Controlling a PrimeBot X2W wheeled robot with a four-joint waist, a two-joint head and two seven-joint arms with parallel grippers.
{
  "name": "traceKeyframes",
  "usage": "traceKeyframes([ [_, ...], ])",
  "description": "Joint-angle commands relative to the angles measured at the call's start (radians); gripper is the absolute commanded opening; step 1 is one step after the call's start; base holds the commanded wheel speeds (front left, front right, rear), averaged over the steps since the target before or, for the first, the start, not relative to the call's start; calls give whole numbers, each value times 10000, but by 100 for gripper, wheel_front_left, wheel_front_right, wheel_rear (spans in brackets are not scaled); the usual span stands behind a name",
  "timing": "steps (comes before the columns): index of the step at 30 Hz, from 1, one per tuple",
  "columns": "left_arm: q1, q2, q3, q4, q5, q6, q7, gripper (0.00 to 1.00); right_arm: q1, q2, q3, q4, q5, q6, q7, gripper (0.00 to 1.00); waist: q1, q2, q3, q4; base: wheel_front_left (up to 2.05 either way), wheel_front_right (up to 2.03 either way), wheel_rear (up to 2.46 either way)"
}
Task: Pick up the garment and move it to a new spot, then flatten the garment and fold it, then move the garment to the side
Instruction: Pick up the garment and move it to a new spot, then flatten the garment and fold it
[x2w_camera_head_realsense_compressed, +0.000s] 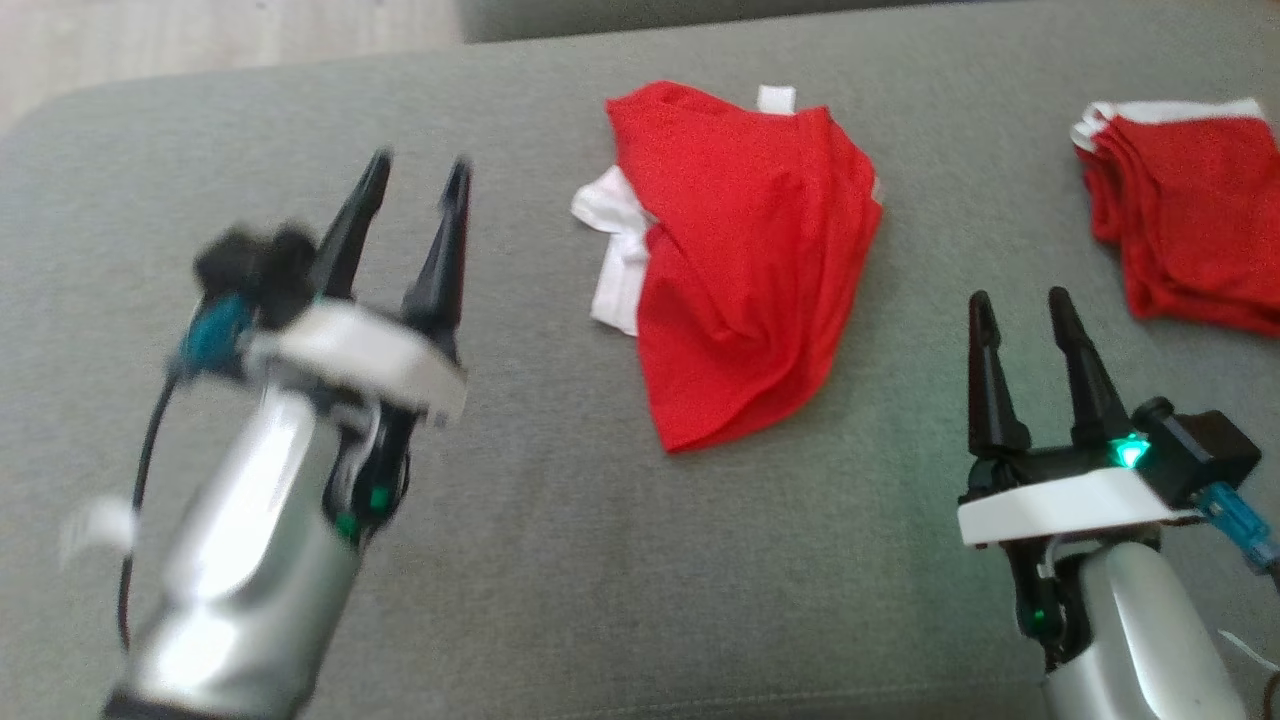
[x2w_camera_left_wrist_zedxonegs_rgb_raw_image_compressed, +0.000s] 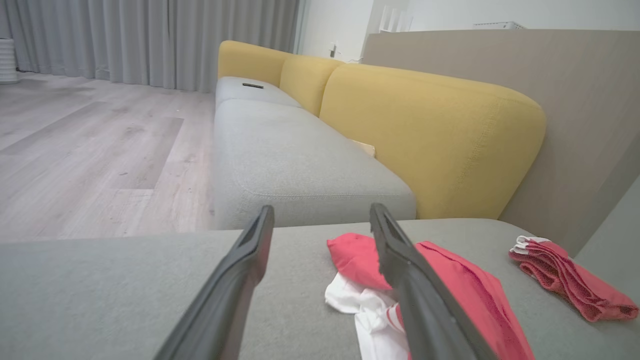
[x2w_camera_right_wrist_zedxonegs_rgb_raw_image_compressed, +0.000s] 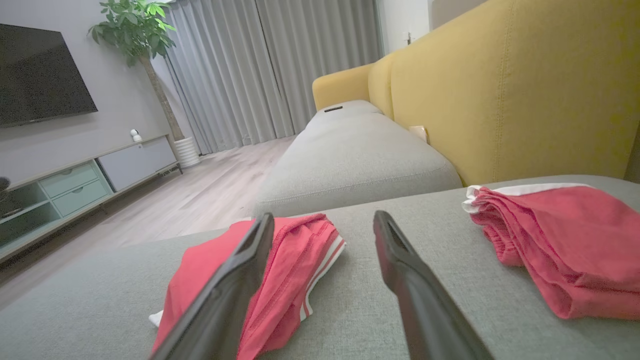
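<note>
A crumpled red garment (x2w_camera_head_realsense_compressed: 745, 260) with white trim lies in a loose heap at the middle of the grey cushion (x2w_camera_head_realsense_compressed: 540, 540). It also shows in the left wrist view as a red and white garment (x2w_camera_left_wrist_zedxonegs_rgb_raw_image_compressed: 450, 285) just right of the fingers, and in the right wrist view as a red garment (x2w_camera_right_wrist_zedxonegs_rgb_raw_image_compressed: 290, 260) behind the left finger. My left gripper (x2w_camera_head_realsense_compressed: 418, 175) is blurred, open and empty, left of the garment and apart from it. My right gripper (x2w_camera_head_realsense_compressed: 1020, 305) stands open and empty, below and right of the garment.
A second red garment (x2w_camera_head_realsense_compressed: 1190, 210) lies folded at the cushion's right edge, shown too as a folded red pile (x2w_camera_right_wrist_zedxonegs_rgb_raw_image_compressed: 555, 245) in the right wrist view. A yellow sofa back (x2w_camera_left_wrist_zedxonegs_rgb_raw_image_compressed: 430, 135) rises behind. Wooden floor (x2w_camera_left_wrist_zedxonegs_rgb_raw_image_compressed: 90, 150) lies beyond the cushion's left end.
</note>
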Motion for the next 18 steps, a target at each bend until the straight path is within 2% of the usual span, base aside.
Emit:
traceKeyframes([
  [1,71,276,586,-604,189,-78,-57,100,-25,-30,138,-285,-141,-9,-105,100,0,0,-249,278,0,0,0],
  [6,1998,251,1467,-1779,1079,-234,-58,100,248,-30,-11,-263,-251,-9,-105,100,0,0,-556,564,0,0,0],
  [13,4080,-825,2758,-2821,1828,-365,-58,100,580,-29,-79,-199,-285,-9,-105,100,0,0,-860,654,0,0,0],
  [18,4364,-1239,3170,-2919,2333,-704,-58,100,612,-29,-105,-194,-337,-9,-105,100,0,0,-815,755,0,0,0],
])
